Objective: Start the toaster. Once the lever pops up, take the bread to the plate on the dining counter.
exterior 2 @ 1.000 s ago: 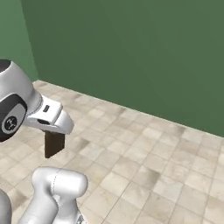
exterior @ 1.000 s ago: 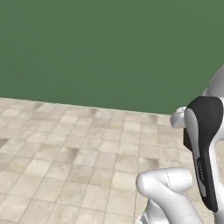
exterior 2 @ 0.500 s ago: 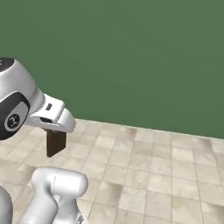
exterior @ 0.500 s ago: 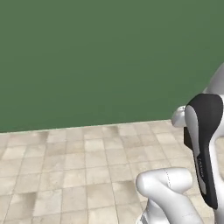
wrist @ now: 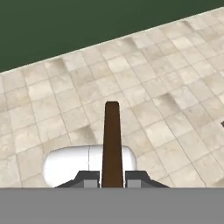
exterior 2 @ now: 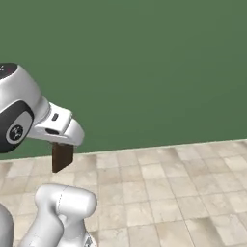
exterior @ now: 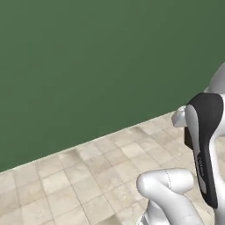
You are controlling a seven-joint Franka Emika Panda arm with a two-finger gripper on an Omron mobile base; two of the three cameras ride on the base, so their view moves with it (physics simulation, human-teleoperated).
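The pincer [wrist: 112,179] is pinching the bread [wrist: 112,144] between its two dark fingertips [wrist: 89,178], pressed in on either flat face of the slice. In the hand view the bread is showing edge-on, a thin dark brown strip running straight out from between the tips, with the beige tiled floor [wrist: 166,83] lying beyond it. In the right base view the pincer [exterior 2: 61,144] is hanging at the left, pointing downward, and the bread [exterior 2: 62,156] is sticking out below it as a small brown rectangle, held upright in the air above the tiled floor [exterior 2: 169,193] and clear of it. A plain dark green wall [exterior 2: 144,72] is standing behind, meeting the floor along a pale line.
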